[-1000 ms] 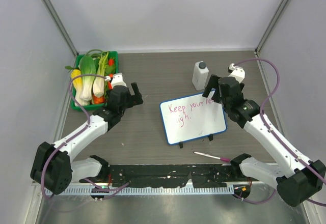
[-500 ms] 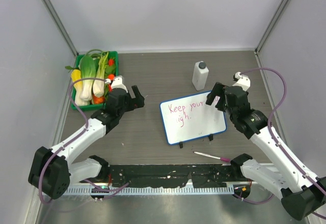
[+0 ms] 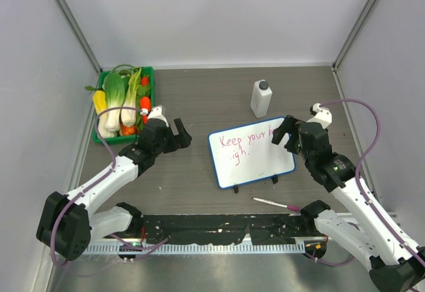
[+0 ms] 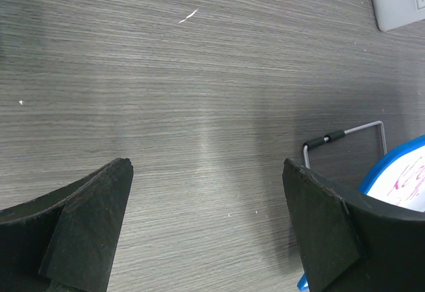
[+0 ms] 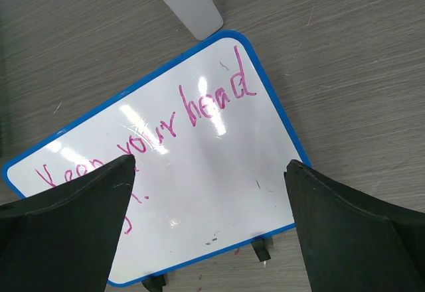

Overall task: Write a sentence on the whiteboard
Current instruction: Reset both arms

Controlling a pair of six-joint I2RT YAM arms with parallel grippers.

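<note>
Just over the whiteboard's far right corner hangs my right gripper, fingers spread wide with nothing between them. Through its wrist camera the board fills the gap between the two pads. Off the whiteboard's left edge, a little apart from it, my left gripper is likewise splayed and empty. Its camera catches only the board's blue corner with a bit of its written face, the wire stand and the base of the white bottle. So my right arm is plainly the nearer one.

The whiteboard sits with its long axis running left to right across me. Its right end is swung somewhat away from my bases, and its two black feet are on the near edge. The sentence follows that axis in two lines with the letter tops toward the far edge, so it reads upright from my side: "Keep your head", then a short word below ending in a full stop. That looks finished to me.

Nearer to me than the whiteboard, apart from its near edge, a marker lies roughly along the board's length with its pink end to the right. It is on my right arm's side, should it be wanted. Beyond the whiteboard's far edge stands a white bottle.
</note>
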